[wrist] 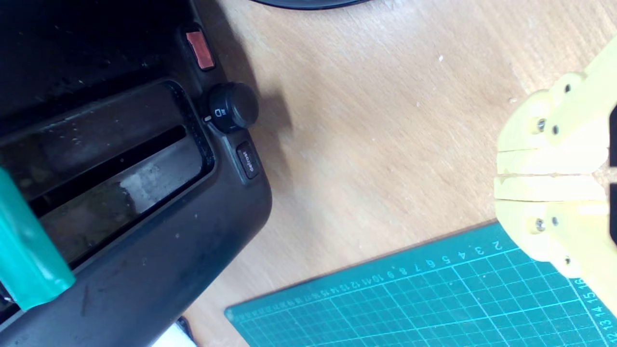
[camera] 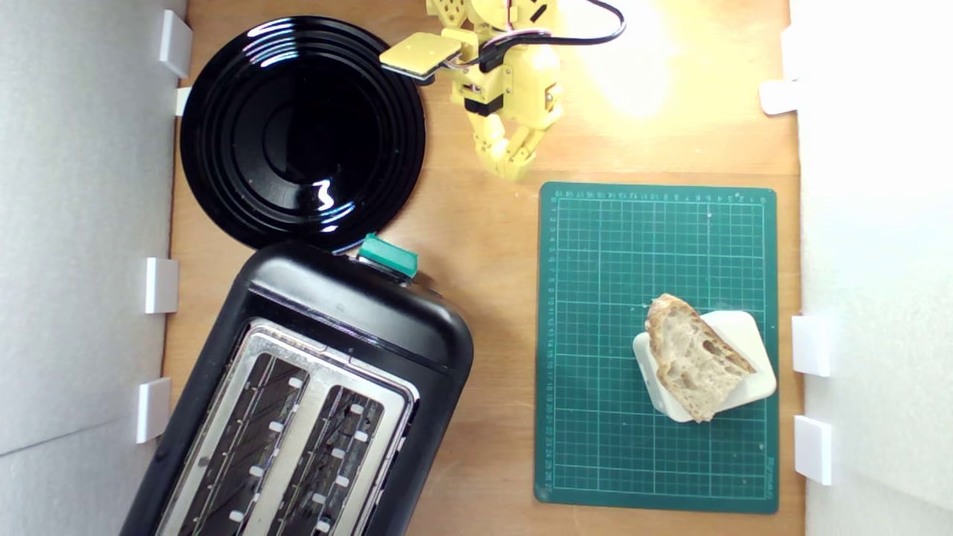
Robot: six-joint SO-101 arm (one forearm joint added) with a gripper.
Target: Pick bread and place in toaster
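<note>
A small robot test bench, staged like a kitchen counter. A yellow plastic arm with its gripper (camera: 514, 167) hangs over a wooden tabletop (camera: 484, 246) walled in by white foam panels (camera: 82, 223) held with white clips. Just beside the gripper lies a green gridded cutting mat (camera: 595, 298) printed with ruler numbers. Kitchen props sit around it: a black toaster (camera: 357, 313) nearby, a glossy black plate (camera: 298, 126) beside it, and bread (camera: 692, 357) farther off on the mat.
</note>
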